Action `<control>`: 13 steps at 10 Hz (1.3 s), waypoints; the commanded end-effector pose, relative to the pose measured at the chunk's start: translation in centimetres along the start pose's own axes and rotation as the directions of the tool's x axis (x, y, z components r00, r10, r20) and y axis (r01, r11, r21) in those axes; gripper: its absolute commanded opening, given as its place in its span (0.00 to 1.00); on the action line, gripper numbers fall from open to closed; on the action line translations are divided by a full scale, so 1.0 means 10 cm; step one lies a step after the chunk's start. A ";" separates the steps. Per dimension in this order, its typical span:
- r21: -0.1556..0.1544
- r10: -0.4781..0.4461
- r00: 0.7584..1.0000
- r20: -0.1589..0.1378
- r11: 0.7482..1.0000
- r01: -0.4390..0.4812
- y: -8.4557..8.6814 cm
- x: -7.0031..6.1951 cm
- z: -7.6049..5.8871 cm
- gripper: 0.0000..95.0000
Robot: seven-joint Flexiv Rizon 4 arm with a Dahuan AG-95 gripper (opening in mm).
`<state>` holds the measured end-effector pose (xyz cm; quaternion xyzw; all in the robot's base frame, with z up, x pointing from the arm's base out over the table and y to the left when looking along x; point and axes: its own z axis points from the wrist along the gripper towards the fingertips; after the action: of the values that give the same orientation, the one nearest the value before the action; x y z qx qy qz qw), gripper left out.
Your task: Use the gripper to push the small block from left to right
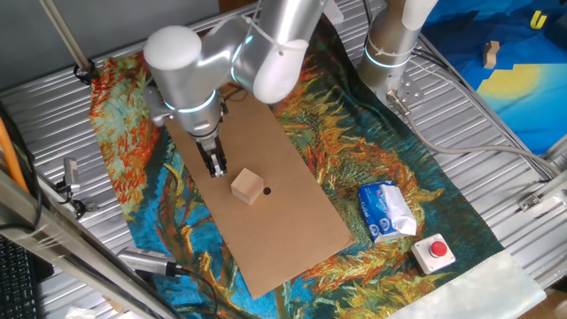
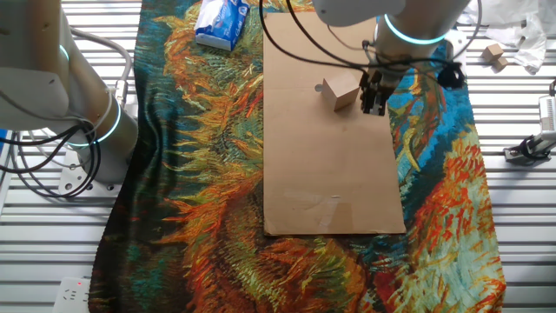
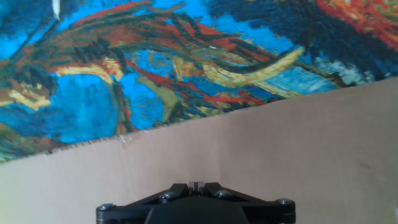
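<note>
The small block [image 1: 249, 187] is a light-tan wooden cube on the brown board [image 1: 292, 221]; it also shows in the other fixed view [image 2: 345, 92]. My gripper [image 1: 215, 168] is a narrow black tip with its fingers pressed together, holding nothing. It stands low over the board just left of the block, close to it; whether it touches I cannot tell. In the other fixed view the gripper [image 2: 373, 97] is just right of the block. The hand view shows only the shut gripper [image 3: 196, 185] base, board and cloth; the block is out of view there.
The board lies on a colourful painted cloth [image 1: 133, 151]. A blue-white packet [image 1: 386, 211] and a red-button box [image 1: 435, 252] lie at the right. A second upright arm [image 1: 396, 40] stands behind. A distant wooden piece [image 1: 492, 54] lies on blue.
</note>
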<state>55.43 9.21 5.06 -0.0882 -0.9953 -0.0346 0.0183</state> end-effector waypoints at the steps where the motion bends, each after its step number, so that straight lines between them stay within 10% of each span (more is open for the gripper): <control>1: 0.001 0.007 1.000 0.003 1.000 -0.007 0.04 -0.01 0.01 0.00; 13: 0.003 0.023 1.000 0.009 1.000 -0.023 0.13 -0.08 0.01 0.00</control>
<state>56.38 10.31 5.08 -0.0994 -0.9944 -0.0326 0.0138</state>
